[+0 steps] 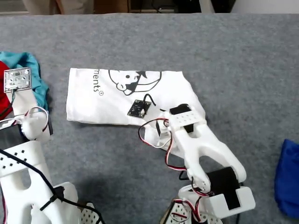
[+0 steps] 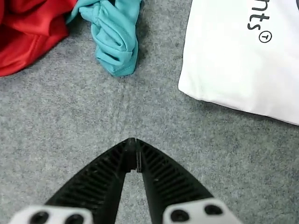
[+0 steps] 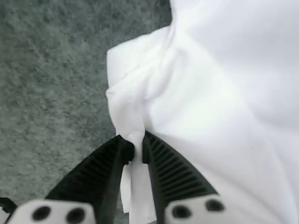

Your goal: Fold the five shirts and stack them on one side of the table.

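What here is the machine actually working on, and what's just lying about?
Part of the job: white shirt, a fold pinched in the right arm's jaws; teal shirt; red shirt; blue cloth off to the right arm's side, likely a shirt.
Just there: grey table covering; the left arm's jaws, shut on nothing.

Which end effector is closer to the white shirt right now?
Right. The right end effector is shut on a fold of the white shirt; the left end effector is shut over the table, off the shirt's corner.
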Motion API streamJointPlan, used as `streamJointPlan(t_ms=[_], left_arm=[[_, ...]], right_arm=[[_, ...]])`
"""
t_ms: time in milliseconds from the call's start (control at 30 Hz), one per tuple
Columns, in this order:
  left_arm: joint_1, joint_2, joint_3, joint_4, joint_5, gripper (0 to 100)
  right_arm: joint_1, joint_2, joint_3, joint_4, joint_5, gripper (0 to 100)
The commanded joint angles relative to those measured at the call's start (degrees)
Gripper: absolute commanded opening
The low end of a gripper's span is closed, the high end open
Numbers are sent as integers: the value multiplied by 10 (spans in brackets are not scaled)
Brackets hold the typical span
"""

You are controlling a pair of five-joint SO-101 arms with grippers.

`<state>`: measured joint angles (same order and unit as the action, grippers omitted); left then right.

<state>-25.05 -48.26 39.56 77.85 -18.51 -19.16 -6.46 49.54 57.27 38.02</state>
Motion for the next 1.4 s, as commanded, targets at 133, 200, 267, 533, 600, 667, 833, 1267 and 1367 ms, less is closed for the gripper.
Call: streamJointPlan(t_ms=[133, 200, 267, 533, 600, 667, 833, 1267, 1367], left_arm=[[1, -2, -3, -4, -4, 20], [1, -2, -3, -4, -4, 20], [0, -2, -3, -4, -4, 20], [-1, -2, -3, -4, -4, 20], [-1, -2, -3, -4, -4, 20], [-1, -3, -3, -3, -4, 20], [-2, -3, -3, -3, -4, 20], [-2, -3, -3, -2, -4, 20], [-2, -3, -3, -2, -4, 20]], right_arm=[[6, 4, -28, 25, -3, 13], [6, 4, -65, 60, -2, 13], [7, 4, -113, 95, -1, 12], [7, 6, -276, 185, 18, 12], [11, 16, -297, 192, 31, 12], [28, 39, -322, 196, 40, 12], [69, 117, -402, 199, 71, 12], [73, 285, -659, 299, 133, 14], [73, 313, -687, 311, 133, 30]])
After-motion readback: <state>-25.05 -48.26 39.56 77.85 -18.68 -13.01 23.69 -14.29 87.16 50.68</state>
